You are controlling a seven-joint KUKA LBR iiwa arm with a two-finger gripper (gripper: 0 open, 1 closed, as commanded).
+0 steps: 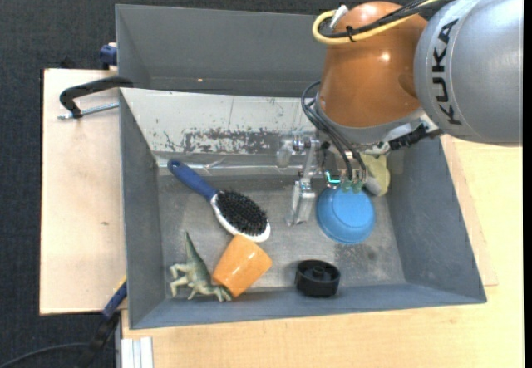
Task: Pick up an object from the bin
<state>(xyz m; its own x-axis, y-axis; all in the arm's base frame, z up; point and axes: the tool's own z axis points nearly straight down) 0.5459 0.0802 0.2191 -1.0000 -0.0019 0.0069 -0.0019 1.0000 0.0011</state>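
My gripper (299,198) hangs low in the middle of the bin, under the orange wrist cover, its metal tip close to the floor. Directly to its right, almost touching it, stands a round blue cup (346,217) seen from above. A hairbrush (241,213) with a white head, black bristles and a blue handle lies just left of the gripper, the handle pointing to the back left. A pale yellow thing (377,175) sits behind the blue cup, partly hidden by the arm. I see nothing held in the gripper.
Along the front wall lie an orange cup on its side (242,266), a green toy dinosaur (195,277) at the front left corner, and a black round cap (317,278). The arm covers the bin's back right part.
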